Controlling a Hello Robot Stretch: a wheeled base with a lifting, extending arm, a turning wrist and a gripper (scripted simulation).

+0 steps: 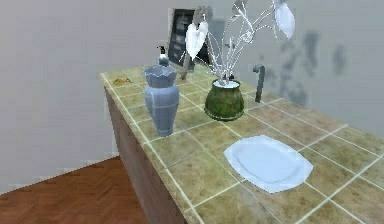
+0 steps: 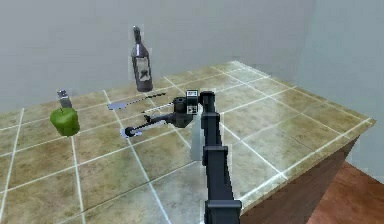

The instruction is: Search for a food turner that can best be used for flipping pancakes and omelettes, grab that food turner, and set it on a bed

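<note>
The arm reaches across the tiled table (image 2: 290, 120), and the pincer (image 2: 135, 127) points left above the tiles. Whether it holds anything cannot be told. Just beyond it, on the far side, lies a thin grey utensil (image 2: 135, 100) (perhaps the food turner, too small to be sure), near the foot of a dark wine bottle (image 2: 141, 60). A green round thing (image 2: 65, 120) sits farther left. The forward view has a blue-grey vase (image 1: 161, 95), a green plant pot (image 1: 225, 101) and a white plate (image 1: 267, 163) on the table.

A table (image 1: 195, 172) topped with mottled tan-green tiles and pale grout stands against a plain grey wall (image 1: 60, 60). Reddish-brown wooden floor (image 1: 80, 195) lies beside its brown side.
</note>
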